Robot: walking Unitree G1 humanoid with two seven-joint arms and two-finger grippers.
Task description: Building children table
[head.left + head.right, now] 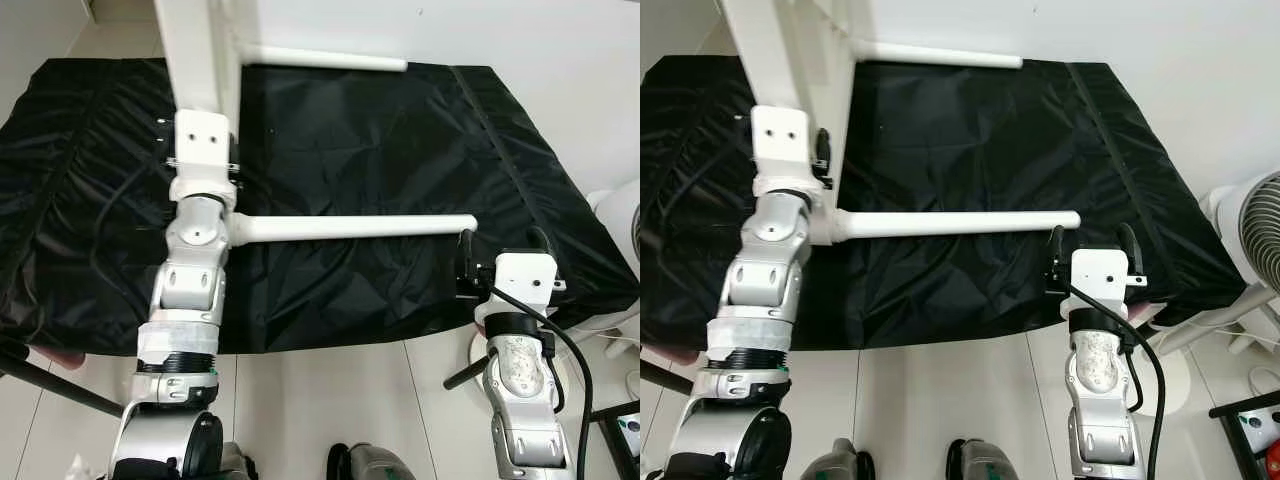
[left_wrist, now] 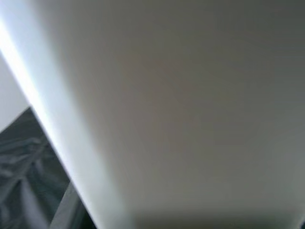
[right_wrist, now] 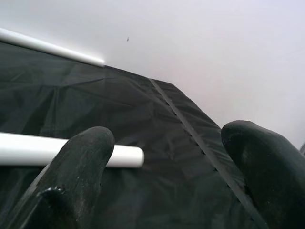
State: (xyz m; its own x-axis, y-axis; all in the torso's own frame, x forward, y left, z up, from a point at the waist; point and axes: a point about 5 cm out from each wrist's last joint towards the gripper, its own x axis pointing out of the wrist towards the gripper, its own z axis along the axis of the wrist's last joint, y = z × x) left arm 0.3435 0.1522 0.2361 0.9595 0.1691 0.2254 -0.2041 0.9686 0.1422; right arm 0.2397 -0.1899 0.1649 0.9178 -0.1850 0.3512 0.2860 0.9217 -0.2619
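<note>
L gripper (image 1: pixel 205 150) on white tabletop (image 1: pixel 200 50), finger state n/a - can't tell | R gripper (image 1: pixel 1090 245) fingers apart, holding nothing, just past near leg (image 1: pixel 360 227) tip | far leg (image 1: pixel 325 58) | black cloth (image 1: pixel 400 140)

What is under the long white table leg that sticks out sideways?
A crinkly black fabric cover lies spread beneath the round white table leg, with pale tiled floor at its near edge. Whatever the cover drapes over is hidden. The right gripper waits open near the leg's tip.

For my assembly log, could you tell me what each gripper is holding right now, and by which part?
The left gripper is at the edge of the upended white tabletop; whether it grips cannot be told. The right gripper is open, holding nothing, near the free end of the white leg.
</note>
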